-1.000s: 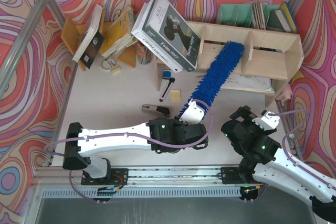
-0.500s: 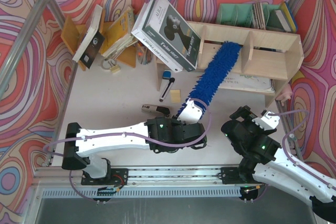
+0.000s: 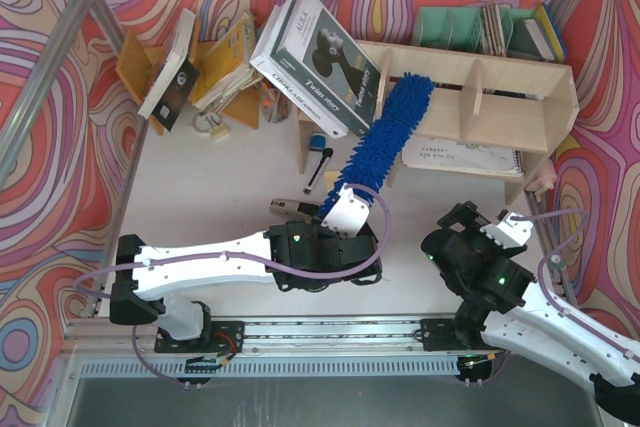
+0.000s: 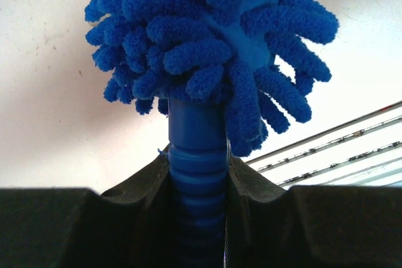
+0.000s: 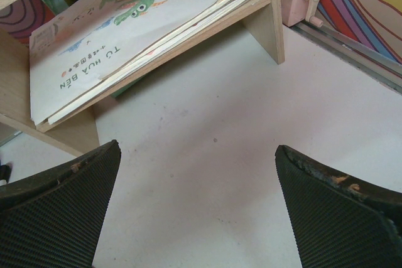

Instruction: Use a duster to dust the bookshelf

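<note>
The duster (image 3: 385, 132), a long fluffy bright-blue wand, slants up from my left gripper (image 3: 345, 209) to the pale plywood bookshelf (image 3: 440, 55). Its tip rests on the upper tier's left compartment, close to the big tilted books. In the left wrist view my left gripper (image 4: 198, 174) is shut on the ribbed blue handle (image 4: 198, 133), with the fluffy head (image 4: 207, 42) just above the jaws. My right gripper (image 3: 487, 222) hangs open in front of the shelf's right end. Nothing is between the right gripper's (image 5: 196, 149) fingers, only bare table.
Large black-and-white books (image 3: 320, 57) lean on the shelf's left end. A spiral notebook (image 5: 138, 36) lies on the lower tier. A stapler (image 3: 295, 209) and a marker (image 3: 318, 162) lie near my left gripper. An orange-yellow rack (image 3: 225, 67), a green organizer (image 3: 470, 27) and a pink sharpener (image 3: 545, 179) stand around.
My left arm has swung left, sweeping the duster head along the upper tier from beside the middle divider to the left compartment by the books. The right arm has stayed still.
</note>
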